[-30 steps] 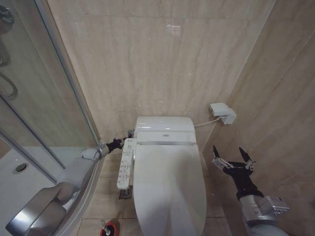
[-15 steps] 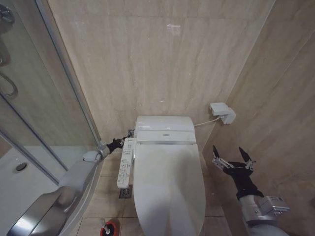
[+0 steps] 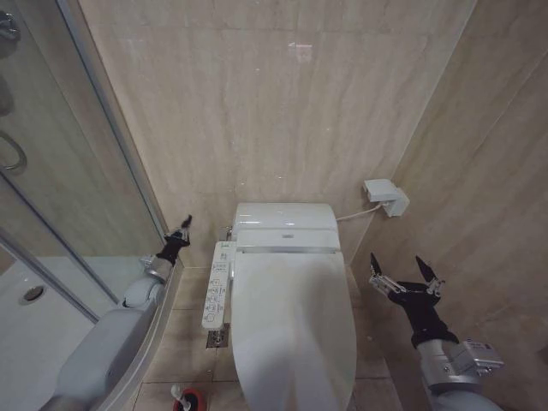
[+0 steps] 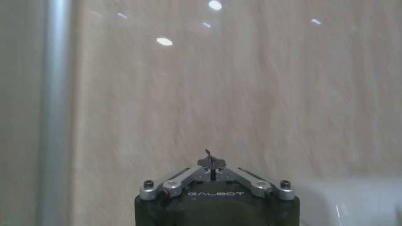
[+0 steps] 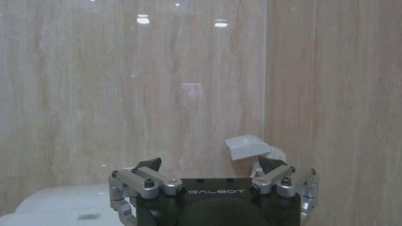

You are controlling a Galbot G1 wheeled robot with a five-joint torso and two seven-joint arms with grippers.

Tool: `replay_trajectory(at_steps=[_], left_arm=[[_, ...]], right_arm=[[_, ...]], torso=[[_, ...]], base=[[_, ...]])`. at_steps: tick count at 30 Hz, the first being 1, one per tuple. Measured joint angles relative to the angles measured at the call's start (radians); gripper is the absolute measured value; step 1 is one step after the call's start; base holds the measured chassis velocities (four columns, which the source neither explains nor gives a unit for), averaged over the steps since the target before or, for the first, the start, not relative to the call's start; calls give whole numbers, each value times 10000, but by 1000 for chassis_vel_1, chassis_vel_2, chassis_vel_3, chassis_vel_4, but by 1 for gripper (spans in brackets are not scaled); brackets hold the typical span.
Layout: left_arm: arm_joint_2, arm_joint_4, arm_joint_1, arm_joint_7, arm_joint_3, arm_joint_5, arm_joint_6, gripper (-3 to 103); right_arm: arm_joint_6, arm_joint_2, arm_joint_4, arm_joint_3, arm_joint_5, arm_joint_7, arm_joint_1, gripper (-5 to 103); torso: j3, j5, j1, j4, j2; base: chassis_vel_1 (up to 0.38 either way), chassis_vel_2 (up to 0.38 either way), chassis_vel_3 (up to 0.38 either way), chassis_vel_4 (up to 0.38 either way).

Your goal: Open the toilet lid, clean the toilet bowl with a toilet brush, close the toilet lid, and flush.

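In the head view, the left gripper (image 3: 180, 229) is now pointing up along the wall beside the shower glass (image 3: 51, 171), whereas half a second earlier it was reaching level toward the side control panel (image 3: 219, 284) of the toilet; it has lifted clear and is standing apart from that panel. Its fingers are pinched together and holding nothing. The toilet lid (image 3: 291, 330) is lying flat and shut over the bowl, to the right of and below this gripper, with the panel between them. Judged from that, the closing step is done, and the withdrawal from the panel suggests the flush press is either just made or abandoned; the frames are not showing which. The toilet brush (image 3: 180, 396) is standing in its red cup holder (image 3: 192, 401) on the floor near the lower edge, well apart from both grippers. The right gripper (image 3: 405, 278) is hanging spread wide and empty beside the lid's right flank, unmoved over the last second. In the left wrist view, the left gripper's closed tips are facing bare wall tile (image 4: 238, 84) with the shower frame at one side. In the right wrist view, the right gripper's fingers are standing apart, with a white wall box (image 5: 250, 147) beyond them.
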Motion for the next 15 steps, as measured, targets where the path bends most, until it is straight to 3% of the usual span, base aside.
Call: replay_trajectory(at_steps=[1,3,4,5,8,11,12,13,15], left_arm=[[0,0,0,0,0,0,0,0],[215,-1320,769,-754,-529,-5,571,0],[404,-2363,1461,-1107,-1031,-5,1057,6],[404,-2363,1461,-1107,-1031,-5,1057,6],[706,-4488,3172,-1602,-2123,43,1922,6],[743,-5538,4132,-1829,-2686,197,2285,6],[702,-6355,4920,-1888,-3257,302,2526,33],[702,-6355,4920,-1888,-3257,302,2526,33],[501,-7419,5916,-2085,-4125,364,3079,33]], right_arm=[[0,0,0,0,0,0,0,100],[0,-1,1,0,1,-2,0,100],[0,-2,1,0,1,-2,-1,100],[0,-2,1,0,1,-2,-1,100],[0,0,2,0,0,0,0,100],[0,-1,1,0,0,2,0,100],[0,-1,1,0,0,-2,0,100],[0,-1,1,0,0,-2,0,100],[0,0,1,0,0,1,0,100]], torso=[[0,0,0,0,0],[0,3,0,7,0],[0,3,0,9,0],[0,3,0,9,0],[-1,3,-1,10,1],[-1,2,-2,15,2],[-1,1,-2,6,2],[-1,1,-2,6,2],[-1,4,-2,7,2]], base=[[0,0,0,0],[0,0,0,0],[0,0,0,0],[0,0,0,0],[0,0,0,0],[0,0,0,0],[0,0,0,0],[0,0,0,0],[0,0,0,0]])
